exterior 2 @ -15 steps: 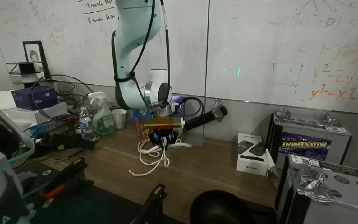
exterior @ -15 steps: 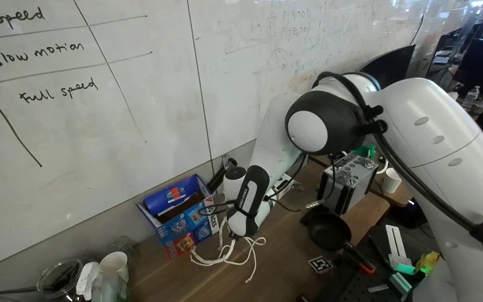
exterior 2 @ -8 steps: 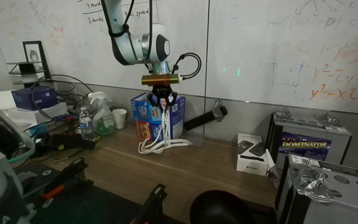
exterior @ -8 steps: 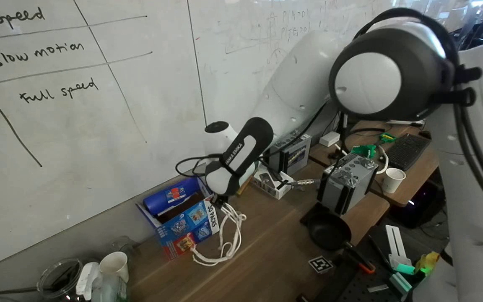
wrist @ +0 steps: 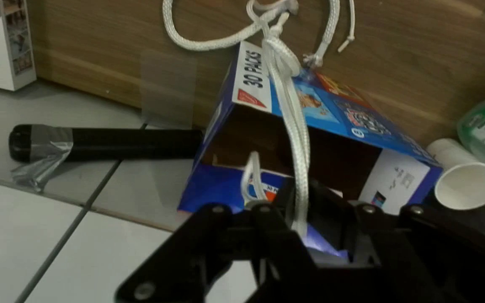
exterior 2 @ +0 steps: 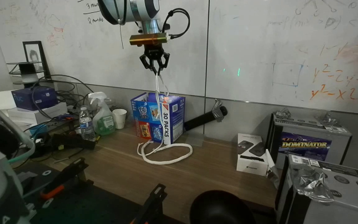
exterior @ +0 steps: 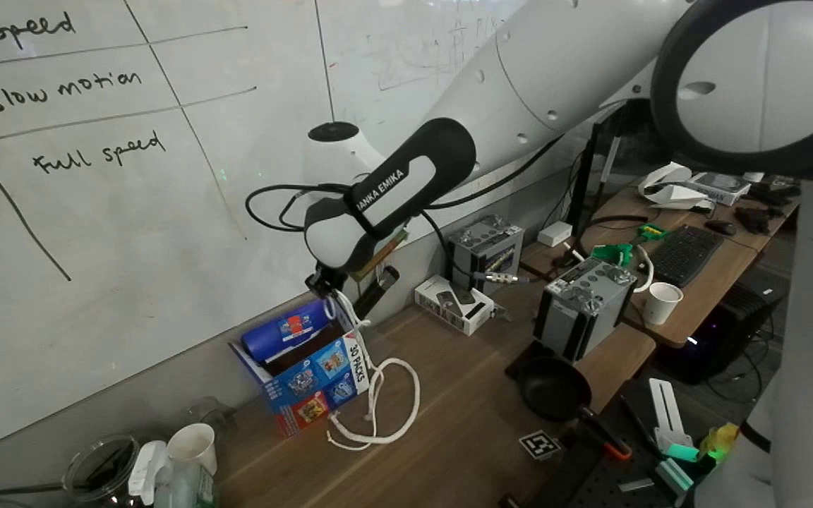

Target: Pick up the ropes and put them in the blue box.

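Gripper (exterior 2: pixel 157 72) closed, pinching rope (wrist: pixel 296 122) abv box (exterior 2: pixel 149 118); rope hangs dn past box front, lower loop on tbl (exterior 2: pixel 210 161).

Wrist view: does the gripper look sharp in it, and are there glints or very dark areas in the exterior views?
In the wrist view, the gripper is dark and soft, while the 30 PACKS print on the blue box reads clearly; in an exterior view, small green glints show on the whiteboard, and the black pan shows almost no inner detail.
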`<action>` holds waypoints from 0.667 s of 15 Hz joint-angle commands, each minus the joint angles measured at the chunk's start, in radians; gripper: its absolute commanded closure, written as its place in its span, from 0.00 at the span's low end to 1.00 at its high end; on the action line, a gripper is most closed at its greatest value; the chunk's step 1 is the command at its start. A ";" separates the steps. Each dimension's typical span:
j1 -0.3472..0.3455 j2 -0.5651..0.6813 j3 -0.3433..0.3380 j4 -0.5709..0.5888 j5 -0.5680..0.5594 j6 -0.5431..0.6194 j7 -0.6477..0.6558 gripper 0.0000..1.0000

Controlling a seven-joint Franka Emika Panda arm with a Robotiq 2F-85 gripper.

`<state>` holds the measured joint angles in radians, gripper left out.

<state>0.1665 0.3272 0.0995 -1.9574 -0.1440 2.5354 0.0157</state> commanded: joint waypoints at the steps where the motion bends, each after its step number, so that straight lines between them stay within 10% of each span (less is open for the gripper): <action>1: 0.033 0.017 -0.002 0.101 -0.003 -0.020 0.074 0.95; 10: 0.123 0.123 -0.025 0.293 -0.062 0.082 0.176 0.96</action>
<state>0.2539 0.3971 0.0982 -1.7622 -0.1695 2.5923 0.1399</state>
